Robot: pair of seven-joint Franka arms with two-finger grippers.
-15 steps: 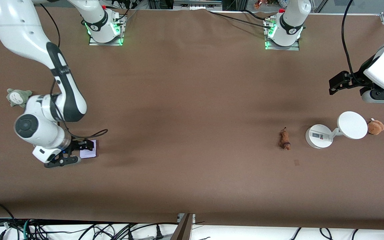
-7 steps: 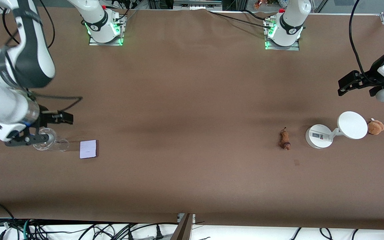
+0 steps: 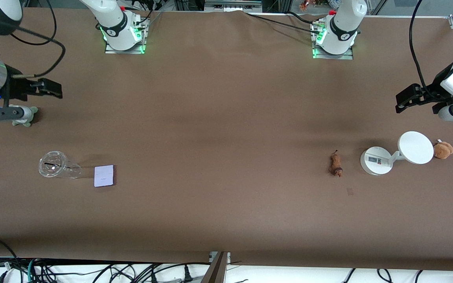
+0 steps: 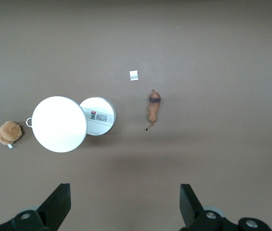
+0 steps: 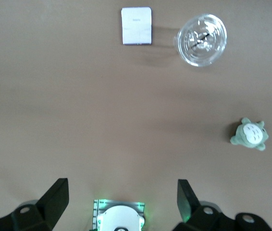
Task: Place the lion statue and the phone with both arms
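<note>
Here the right tool, spread wide and empty, hangs over the table's right-arm end, well apart from the phone lying flat. The lion statue lies well apart from the left tool, also wide, empty.

orange-brown lion statue with darker end, pale lavender-white phone, brown table, white stand.

Orange-brown lion statue lying on table, pale phone flat, well apart
</note>
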